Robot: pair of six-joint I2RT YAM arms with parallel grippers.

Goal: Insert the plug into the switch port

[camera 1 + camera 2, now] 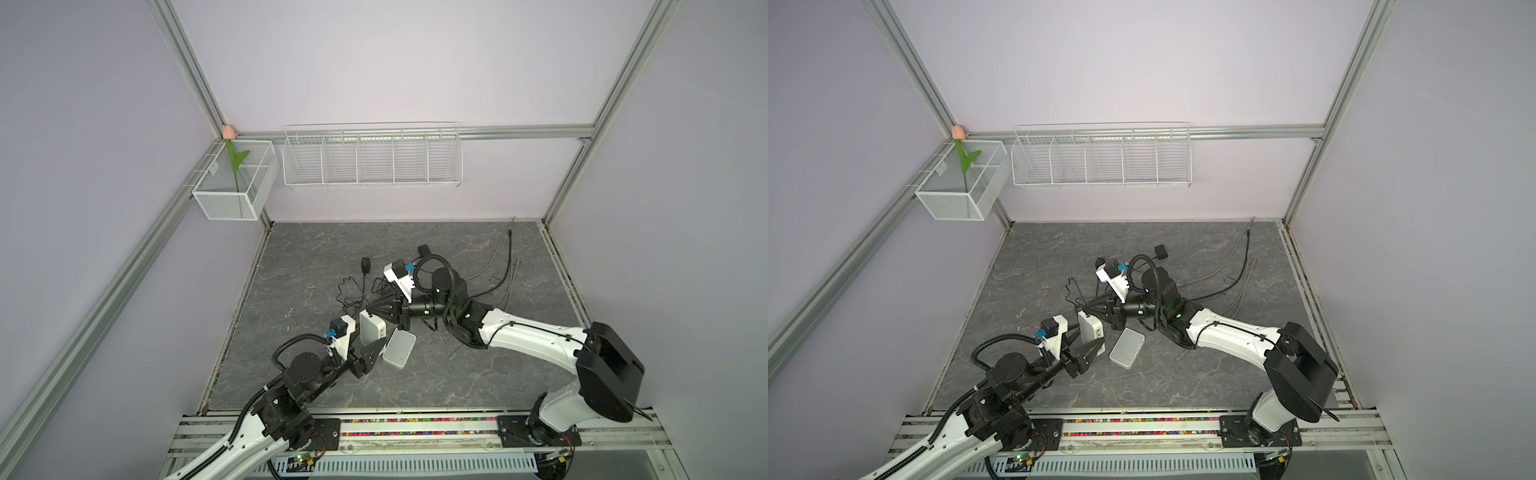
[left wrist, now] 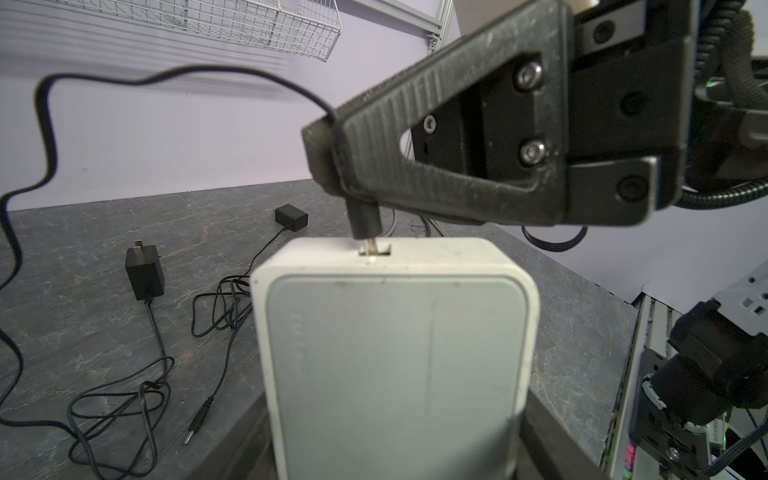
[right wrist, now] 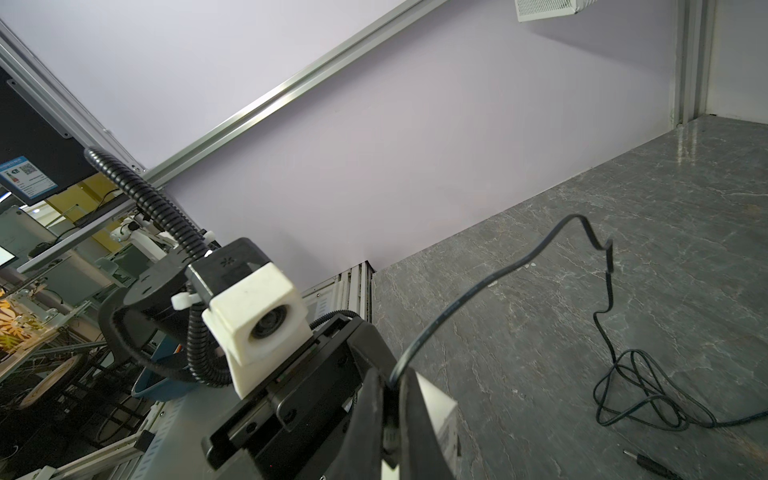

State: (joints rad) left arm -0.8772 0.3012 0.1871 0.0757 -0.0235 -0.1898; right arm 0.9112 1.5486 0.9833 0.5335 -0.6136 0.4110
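Ribbed black plastic jaws of the right gripper point(image 2: 336, 162) are pinched together on the plug point(image 2: 365, 218), a short dark barrel with a thin bare metal tip. That tip sits right at the slot-shaped port point(image 2: 375, 249) on the upper edge of the switch point(image 2: 395, 353), a smooth white box with rounded corners and a matte grey face. The left gripper point(image 1: 372, 334) clamps it upright near the middle of the veined, stone-look grey table point(image 1: 457, 374). How deep the tip goes, can't tell. The thin black cable point(image 2: 45, 124) loops away. A second white box point(image 1: 399, 348) lies flat just to its right. The switch's lower end is cut off in the left wrist view.
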